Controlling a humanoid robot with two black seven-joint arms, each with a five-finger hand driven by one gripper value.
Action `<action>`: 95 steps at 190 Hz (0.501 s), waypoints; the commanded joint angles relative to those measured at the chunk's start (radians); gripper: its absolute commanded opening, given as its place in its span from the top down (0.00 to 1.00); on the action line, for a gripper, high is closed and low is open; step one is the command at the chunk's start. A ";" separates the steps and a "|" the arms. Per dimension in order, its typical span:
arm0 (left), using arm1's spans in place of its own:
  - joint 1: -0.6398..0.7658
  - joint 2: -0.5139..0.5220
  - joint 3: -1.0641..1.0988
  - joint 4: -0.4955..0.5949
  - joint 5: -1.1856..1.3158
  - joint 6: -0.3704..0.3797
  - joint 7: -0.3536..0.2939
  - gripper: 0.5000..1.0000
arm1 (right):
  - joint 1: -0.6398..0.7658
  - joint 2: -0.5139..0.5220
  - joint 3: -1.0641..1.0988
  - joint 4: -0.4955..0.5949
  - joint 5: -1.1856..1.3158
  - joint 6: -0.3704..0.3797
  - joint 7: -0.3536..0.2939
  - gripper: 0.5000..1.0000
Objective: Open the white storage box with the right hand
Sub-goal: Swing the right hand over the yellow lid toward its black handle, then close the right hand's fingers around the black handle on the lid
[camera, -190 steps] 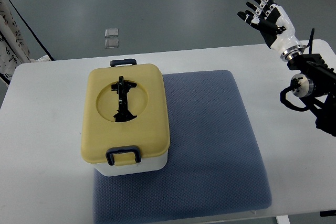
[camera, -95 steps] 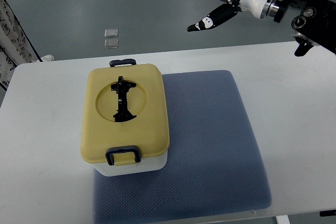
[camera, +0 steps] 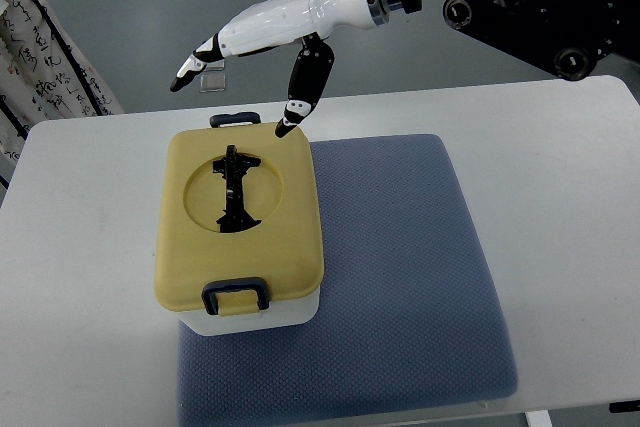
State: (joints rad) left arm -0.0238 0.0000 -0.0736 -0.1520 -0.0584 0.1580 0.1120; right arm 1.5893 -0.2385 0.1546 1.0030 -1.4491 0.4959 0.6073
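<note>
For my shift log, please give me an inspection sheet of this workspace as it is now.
Surface: white table, blue-grey mat on it.
Job's things: white storage box on the mat's left edge, yellow lid on, both dark latches down, black handle flat.
Clutter: nothing seen on the table.
Hands: right hand open above the box's far end, apart from it; left not in view.
Cables: nothing seen.
Surroundings: grey floor, two small clear items on it, printed cloth at left.

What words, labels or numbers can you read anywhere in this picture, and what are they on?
No text can be read.
Printed clothing at the left edge: dark marks that look like writing, too small and blurred to read.
Storage box, blue mat, table and robot hand: no visible print.
</note>
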 commanded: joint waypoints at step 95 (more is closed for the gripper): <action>-0.001 0.000 0.000 0.000 0.000 0.000 0.000 0.00 | 0.015 0.134 -0.090 0.020 -0.194 -0.039 -0.001 0.32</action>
State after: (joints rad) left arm -0.0238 0.0000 -0.0736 -0.1523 -0.0583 0.1580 0.1120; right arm 1.6169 -0.1135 0.0660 1.0232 -1.6262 0.4770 0.6073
